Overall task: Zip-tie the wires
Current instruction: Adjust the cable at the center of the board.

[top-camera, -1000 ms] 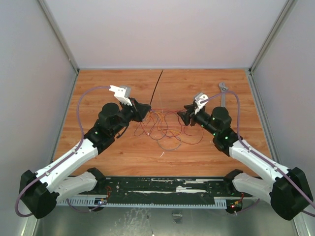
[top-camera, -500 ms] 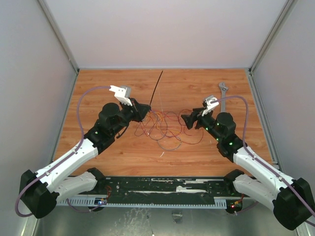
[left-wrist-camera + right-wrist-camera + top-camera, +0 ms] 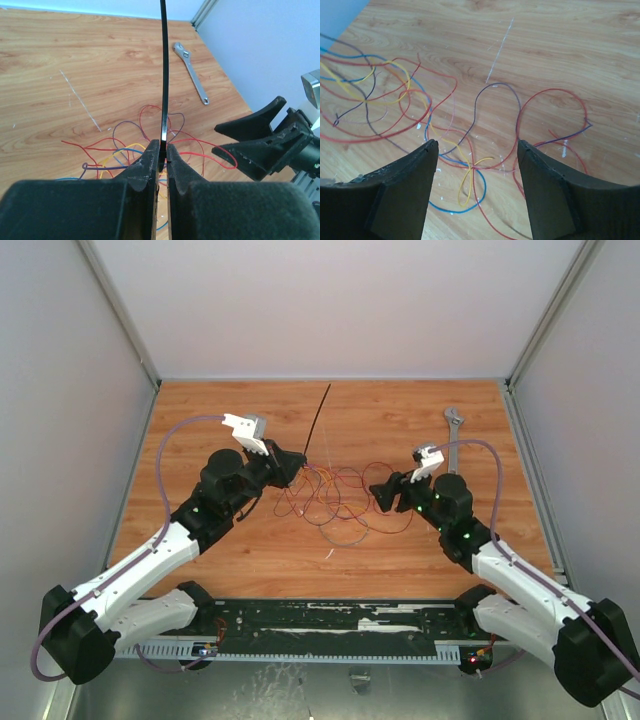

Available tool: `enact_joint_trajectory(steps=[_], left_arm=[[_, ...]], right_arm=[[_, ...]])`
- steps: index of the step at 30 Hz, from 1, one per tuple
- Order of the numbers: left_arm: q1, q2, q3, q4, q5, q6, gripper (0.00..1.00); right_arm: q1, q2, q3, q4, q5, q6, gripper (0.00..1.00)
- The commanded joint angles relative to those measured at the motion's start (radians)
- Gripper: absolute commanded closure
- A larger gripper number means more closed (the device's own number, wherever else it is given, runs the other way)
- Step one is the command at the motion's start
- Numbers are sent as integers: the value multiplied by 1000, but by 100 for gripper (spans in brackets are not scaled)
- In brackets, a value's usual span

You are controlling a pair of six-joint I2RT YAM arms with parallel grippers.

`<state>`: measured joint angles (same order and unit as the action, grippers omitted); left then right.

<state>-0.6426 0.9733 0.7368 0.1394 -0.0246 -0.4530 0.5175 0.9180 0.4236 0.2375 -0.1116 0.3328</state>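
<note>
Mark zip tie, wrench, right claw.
zip tie (image 3: 163,75), left wrist view, middle of the black strip.
wrench (image 3: 192,75), left wrist view, mid-shaft.
right claw (image 3: 476,145), right wrist view, midway between its fingertips.

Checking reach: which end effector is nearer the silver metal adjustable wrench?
Right. The right end effector sits just left of the silver adjustable wrench; the left end effector is farther left, across the thin red wires.

The surface (image 3: 400,410) is of wood, warm orange-brown, with some pale scratches. Plain light grey walls (image 3: 330,300) close it at 9, 12 and 3 o'clock, joined by thin metal corner posts (image 3: 118,310). At 6 o'clock a dark rail (image 3: 330,625) runs along its edge. The light is soft and even.
</note>
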Motion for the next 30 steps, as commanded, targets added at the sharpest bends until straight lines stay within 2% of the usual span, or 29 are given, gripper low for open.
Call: enact_joint_trajectory(steps=[1, 8, 17, 24, 30], left_arm=[[8, -10, 24, 22, 6, 10, 100], [8, -28, 13, 22, 16, 19, 100], [7, -34, 3, 35, 50, 14, 100], [8, -39, 0, 42, 58, 10, 100], [6, -37, -1, 45, 61, 8, 100]], right_arm=[[-31, 44, 100, -54, 65, -8, 34], [-121, 248, 264, -94, 30, 48, 24], [-139, 545, 449, -64, -208, 136, 16], [-84, 691, 509, -54, -340, 171, 17], [-35, 767, 523, -37, -398, 184, 25]])
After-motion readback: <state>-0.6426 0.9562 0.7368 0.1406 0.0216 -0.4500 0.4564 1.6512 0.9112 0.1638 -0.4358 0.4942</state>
